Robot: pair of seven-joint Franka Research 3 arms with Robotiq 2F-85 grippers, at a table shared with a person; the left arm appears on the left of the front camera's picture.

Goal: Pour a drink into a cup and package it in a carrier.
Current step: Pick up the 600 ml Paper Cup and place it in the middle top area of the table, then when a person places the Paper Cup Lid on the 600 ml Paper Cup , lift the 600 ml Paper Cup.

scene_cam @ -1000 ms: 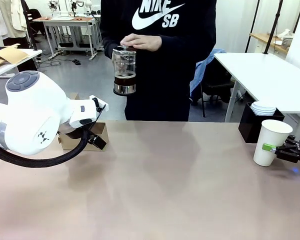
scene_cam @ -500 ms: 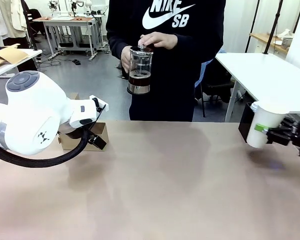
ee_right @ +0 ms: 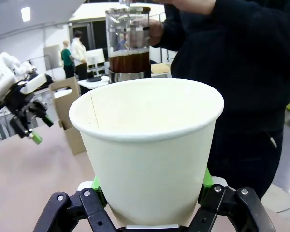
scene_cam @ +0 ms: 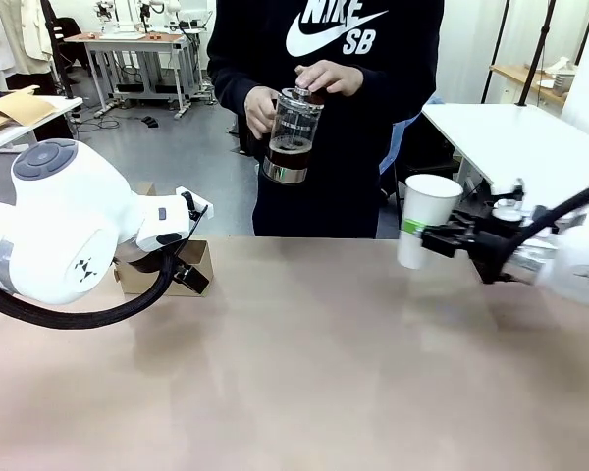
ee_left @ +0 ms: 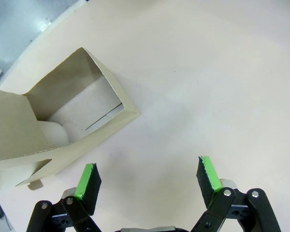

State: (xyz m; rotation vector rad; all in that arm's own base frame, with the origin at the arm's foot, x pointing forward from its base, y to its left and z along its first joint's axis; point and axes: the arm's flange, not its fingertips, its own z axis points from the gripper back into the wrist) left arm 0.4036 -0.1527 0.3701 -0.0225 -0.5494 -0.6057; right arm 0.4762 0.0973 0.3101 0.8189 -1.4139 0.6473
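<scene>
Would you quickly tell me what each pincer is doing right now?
Left pincer: open, empty.
Right pincer: shut on the white paper cup.

Bright even overhead light, soft table shadows, wrist views edge-warped

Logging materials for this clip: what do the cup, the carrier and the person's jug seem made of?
Cup: white paper by the look, matt, with rolled rim and side seam. Carrier: brown cardboard, dull, with folds and cut edges. Jug: clear wall, glass or perhaps plastic, dark liquid showing through; shiny metal-looking base band.
</scene>
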